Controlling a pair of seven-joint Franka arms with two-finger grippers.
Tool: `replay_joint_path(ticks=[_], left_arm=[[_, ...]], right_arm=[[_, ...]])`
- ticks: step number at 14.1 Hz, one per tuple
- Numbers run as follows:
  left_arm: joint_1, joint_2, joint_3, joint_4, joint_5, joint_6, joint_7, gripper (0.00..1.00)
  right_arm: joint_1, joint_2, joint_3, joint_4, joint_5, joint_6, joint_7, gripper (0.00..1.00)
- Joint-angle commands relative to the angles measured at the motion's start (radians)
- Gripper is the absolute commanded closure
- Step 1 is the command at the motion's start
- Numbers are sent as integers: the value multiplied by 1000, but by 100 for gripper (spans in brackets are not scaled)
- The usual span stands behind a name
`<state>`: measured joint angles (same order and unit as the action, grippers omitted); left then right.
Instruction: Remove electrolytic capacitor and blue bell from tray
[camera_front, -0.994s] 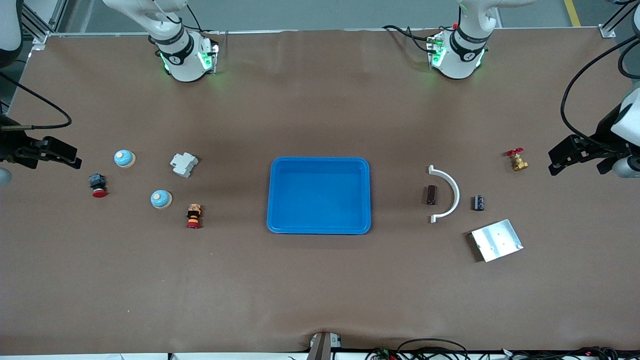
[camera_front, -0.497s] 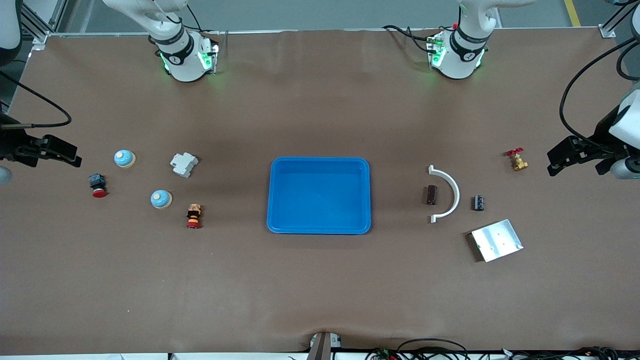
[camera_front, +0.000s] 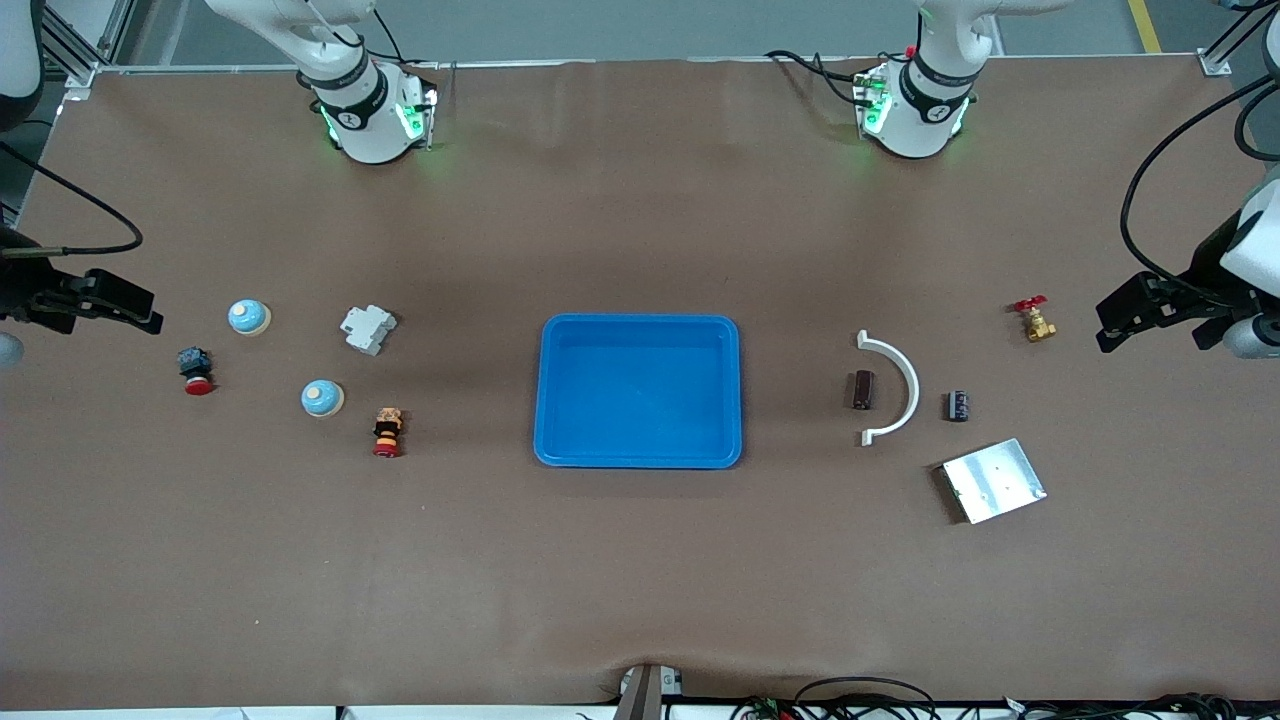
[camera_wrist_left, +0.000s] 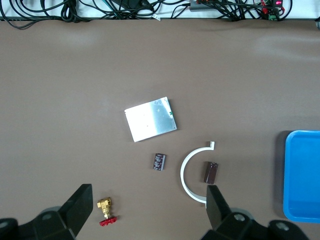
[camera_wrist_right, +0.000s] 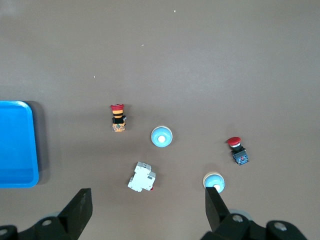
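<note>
Capacitors (camera_front: 861, 389) (camera_front: 958, 405) flank a white arc (camera_front: 895, 387); bells (camera_front: 247, 317) (camera_front: 321, 398) lie among switches; both pincers (camera_front: 1107, 321) (camera_front: 150, 312) hover spread.

- Left arm: base at the top of the front view; upper links leave the frame above it and the arm re-enters at the left arm's end of the table.
- Left gripper (camera_front: 1112, 318): up in the air over that table end, jaws spread wide, nothing between them. In the left wrist view both fingertips (camera_wrist_left: 80, 202) show well apart.
- Right arm: base at the top of the front view, forearm coming in over the right arm's end of the table.
- Right gripper (camera_front: 140, 305): up in the air over that end, jaws wide apart and empty; its fingertips (camera_wrist_right: 82, 202) stand well apart in the right wrist view.
</note>
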<state>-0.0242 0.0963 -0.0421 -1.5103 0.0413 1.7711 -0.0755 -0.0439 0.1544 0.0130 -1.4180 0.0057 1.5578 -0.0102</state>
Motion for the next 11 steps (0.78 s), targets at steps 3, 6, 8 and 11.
replay_joint_path(ticks=[3, 6, 8, 11], left_arm=[[3, -1, 1, 9, -21, -10, 16, 0], [4, -1, -1, 9, -23, -76, 16, 0], [3, -1, -1, 9, -23, -117, 16, 0], [4, 0, -1, 7, -23, -137, 17, 0]], right_arm=[[-8, -19, 8, 2, -9, 7, 10, 0], [-10, -24, 7, 1, -3, 39, 13, 0], [-8, -26, 7, 2, -3, 48, 15, 0], [-19, -32, 5, 1, 29, 50, 16, 0]])
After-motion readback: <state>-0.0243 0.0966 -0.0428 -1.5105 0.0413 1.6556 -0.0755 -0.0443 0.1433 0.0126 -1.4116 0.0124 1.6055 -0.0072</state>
